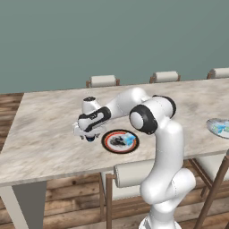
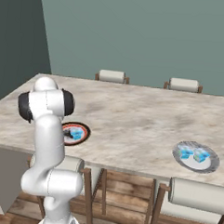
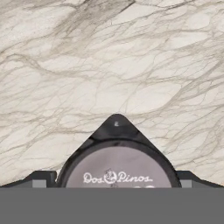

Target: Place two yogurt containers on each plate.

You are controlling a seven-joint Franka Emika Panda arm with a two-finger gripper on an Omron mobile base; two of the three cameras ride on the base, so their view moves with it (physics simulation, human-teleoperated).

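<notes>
A dark blue yogurt container (image 3: 117,168) with a whitish "Dos Pinos" lid stands on the marble table, left of the black-rimmed plate (image 1: 120,141). My gripper (image 1: 90,136) hangs straight over it, open, with one fingertip (image 3: 41,178) on each side of the cup. That plate (image 2: 75,133), with its red ring, holds one light blue yogurt container (image 1: 130,140). Far to the right, the pale grey plate (image 2: 195,157) carries two light blue yogurt containers (image 2: 186,153) (image 2: 201,155). The grey plate (image 1: 220,128) is cut off by the right edge of the left base view.
The long marble table (image 2: 132,115) has padded chairs (image 1: 103,81) along its far side and more chairs (image 2: 200,195) tucked under the near edge. My arm reaches left over the near part of the table. A green-grey wall stands behind.
</notes>
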